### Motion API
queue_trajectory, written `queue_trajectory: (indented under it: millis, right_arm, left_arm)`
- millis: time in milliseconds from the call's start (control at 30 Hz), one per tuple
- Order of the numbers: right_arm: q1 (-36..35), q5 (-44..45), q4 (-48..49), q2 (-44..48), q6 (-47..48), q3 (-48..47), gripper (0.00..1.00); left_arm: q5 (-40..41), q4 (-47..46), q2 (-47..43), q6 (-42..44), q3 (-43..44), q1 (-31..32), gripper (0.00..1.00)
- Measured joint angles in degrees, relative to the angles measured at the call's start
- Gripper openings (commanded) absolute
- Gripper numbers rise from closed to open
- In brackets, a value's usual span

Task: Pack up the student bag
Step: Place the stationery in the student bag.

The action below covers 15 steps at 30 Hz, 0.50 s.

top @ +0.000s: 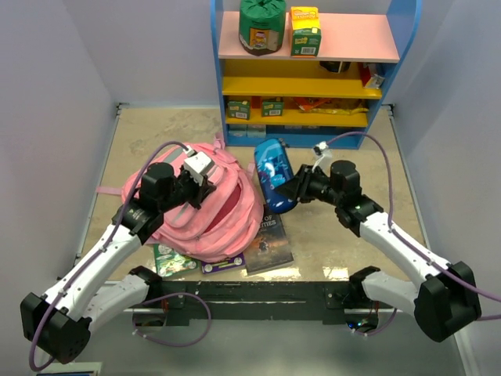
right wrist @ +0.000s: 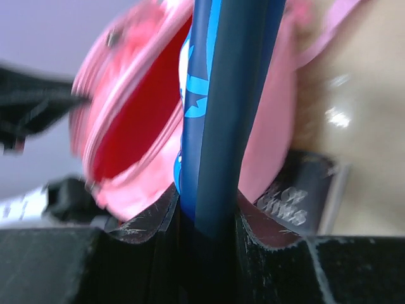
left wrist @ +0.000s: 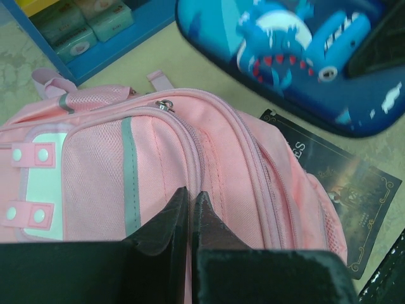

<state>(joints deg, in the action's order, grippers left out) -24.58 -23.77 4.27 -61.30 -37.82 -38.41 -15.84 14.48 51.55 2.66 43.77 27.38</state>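
The pink student bag lies left of the table's middle, its main opening gaping toward the right and showing a red lining. My left gripper sits on the bag's top, jaws shut on a pinch of pink fabric beside the grey stripe. A dark-blue pencil case with a shark print is held in the air just right of the bag. My right gripper is shut on the case's near end, a finger pressing each side. The case runs alongside the open bag.
A dark book lies on the table partly under the bag's right edge, below the pencil case. Two small printed booklets stick out from under the bag's near side. A blue shelf with boxes stands along the back.
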Motion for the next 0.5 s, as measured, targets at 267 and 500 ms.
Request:
queue_trajectory:
  millis: [267, 500]
  right_arm:
    - [-6.1, -12.2, 1.2, -3.2, -1.2, 3.4, 0.07]
    - [-7.0, -19.2, 4.3, -4.2, -2.1, 5.4, 0.05]
  left_arm:
    - [1.4, 1.2, 0.0, 0.0, 0.6, -0.1, 0.0]
    - [1.1, 1.0, 0.1, 0.0, 0.6, -0.4, 0.0]
